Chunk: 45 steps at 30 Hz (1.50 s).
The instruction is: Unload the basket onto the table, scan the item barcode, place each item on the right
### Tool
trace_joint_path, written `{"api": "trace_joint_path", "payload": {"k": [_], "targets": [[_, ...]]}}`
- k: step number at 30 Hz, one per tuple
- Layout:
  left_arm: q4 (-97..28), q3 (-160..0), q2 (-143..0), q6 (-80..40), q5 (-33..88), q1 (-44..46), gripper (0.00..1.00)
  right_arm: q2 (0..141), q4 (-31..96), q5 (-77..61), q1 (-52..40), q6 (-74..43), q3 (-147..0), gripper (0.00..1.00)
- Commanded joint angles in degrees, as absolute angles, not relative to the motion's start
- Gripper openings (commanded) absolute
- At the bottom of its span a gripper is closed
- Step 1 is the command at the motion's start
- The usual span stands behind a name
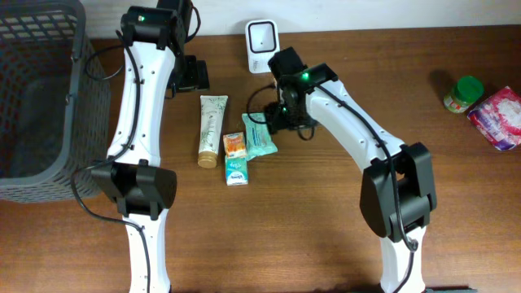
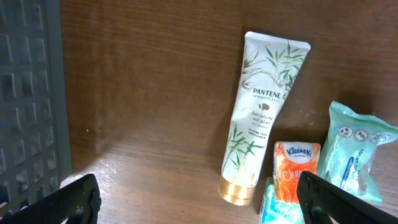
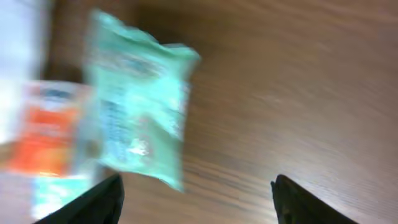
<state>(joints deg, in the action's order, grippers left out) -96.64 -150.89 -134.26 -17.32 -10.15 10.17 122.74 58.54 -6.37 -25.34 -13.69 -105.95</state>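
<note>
The basket (image 1: 41, 98) walls off the left edge of the table (image 1: 326, 236), and the left arm (image 1: 134, 122) runs just beside it, leaving only a narrow lane between them. In the middle the tube (image 1: 212, 129), orange pack (image 1: 234, 144), teal pack (image 1: 235, 170) and wipes (image 1: 260, 142) lie crowded together, with little or no gap between the packs. The right arm (image 1: 350, 122) slants over the far end of the wipes, and the scanner (image 1: 262, 37) stands just behind. Bare wood lies in front of the packs, between the two arms, and right of the wipes. The jar (image 1: 464, 94) and pink pack (image 1: 496, 118) sit near the right edge, well apart from the right arm, with open table between.
</note>
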Motion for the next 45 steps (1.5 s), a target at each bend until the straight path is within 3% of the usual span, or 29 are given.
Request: {"api": "trace_joint_path", "payload": {"k": [1, 5, 7, 9, 13, 17, 23, 25, 27, 30, 33, 35, 40, 45], "targets": [[-96.71, -150.82, -133.82, -16.62, -10.94, 10.33, 0.99, 122.28, 55.4, -14.63, -26.3, -18.09, -106.06, 0.75], [-96.71, -150.82, -133.8, -16.62, -10.94, 10.33, 0.99, 124.57, 53.47, -13.06, -26.65, -23.05, -105.97, 0.74], [-96.73, -150.82, -133.82, -16.62, -10.96, 10.33, 0.99, 127.15, 51.99, -13.13, -27.22, -23.64, -105.97, 0.64], [-96.73, -150.82, -133.82, -16.62, -10.96, 10.33, 0.99, 129.05, 50.43, -13.1, -27.92, -24.58, -105.97, 0.63], [-96.71, -150.82, -133.8, -16.62, -10.96, 10.33, 0.99, 130.04, 49.43, -11.42, -29.52, -25.12, -105.97, 0.51], [-96.71, -150.82, -133.82, -16.62, -10.96, 10.33, 0.99, 130.08, 50.33, -0.75, -31.16, -25.63, -105.97, 0.52], [-96.71, -150.82, -133.82, -16.62, -10.94, 10.33, 0.99, 133.19, 49.67, -1.21, -31.09, -25.63, -105.65, 0.52], [-96.71, -150.82, -133.82, -16.62, -10.96, 10.37, 0.99, 133.93, 49.21, -4.99, -30.28, -25.58, -105.6, 0.65], [-96.71, -150.82, -133.82, -16.62, -10.96, 10.33, 0.99, 135.04, 49.45, -6.26, -29.34, -25.3, -105.54, 0.65], [-96.71, -150.82, -133.82, -16.62, -10.94, 10.35, 0.99, 135.7, 49.67, -10.0, -28.01, -22.76, -105.56, 0.34], [-96.71, -150.82, -133.82, -16.62, -10.94, 10.33, 0.99, 135.24, 51.88, -9.74, -26.02, -22.74, -106.24, 0.15], [-96.71, -150.82, -133.82, -16.62, -10.96, 10.33, 0.99, 134.69, 57.17, -4.99, -24.32, -22.76, -109.1, 0.08], [-96.71, -150.82, -133.82, -16.62, -10.96, 10.33, 0.99, 134.56, 76.18, 22.83, -24.36, -23.03, -120.25, 0.17], [-96.71, -150.82, -133.82, -16.62, -10.96, 10.31, 0.99, 135.28, 77.12, 26.37, -24.36, -27.27, -114.3, 0.16]]}}
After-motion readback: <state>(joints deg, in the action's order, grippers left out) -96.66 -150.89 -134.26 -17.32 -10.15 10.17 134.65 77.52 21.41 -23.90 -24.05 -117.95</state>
